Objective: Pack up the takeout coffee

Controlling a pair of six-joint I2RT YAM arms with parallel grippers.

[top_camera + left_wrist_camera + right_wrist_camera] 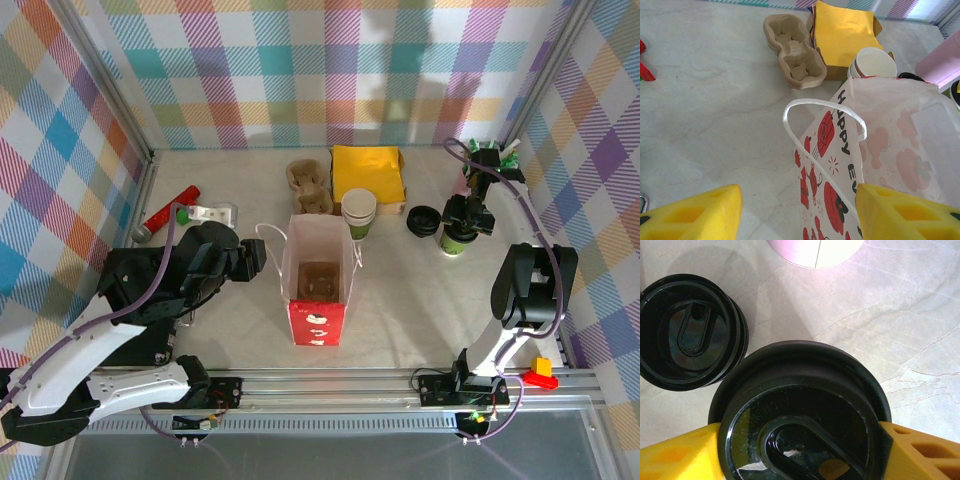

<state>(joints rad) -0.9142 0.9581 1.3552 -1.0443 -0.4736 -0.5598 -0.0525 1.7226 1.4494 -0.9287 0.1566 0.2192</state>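
R end effector (802, 447) straddling takeout coffee (800, 390), fingers (675, 457) either side

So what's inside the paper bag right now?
A brown cardboard tray sits at the bottom of the bag, with no cup in it. The walls hide its edges and anything beneath.

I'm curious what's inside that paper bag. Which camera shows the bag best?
The top external view: it looks down into the open paper bag, whole, with a brown carrier at the bottom. The left wrist view shows its printed side and white handle close up, cropped by the frame.
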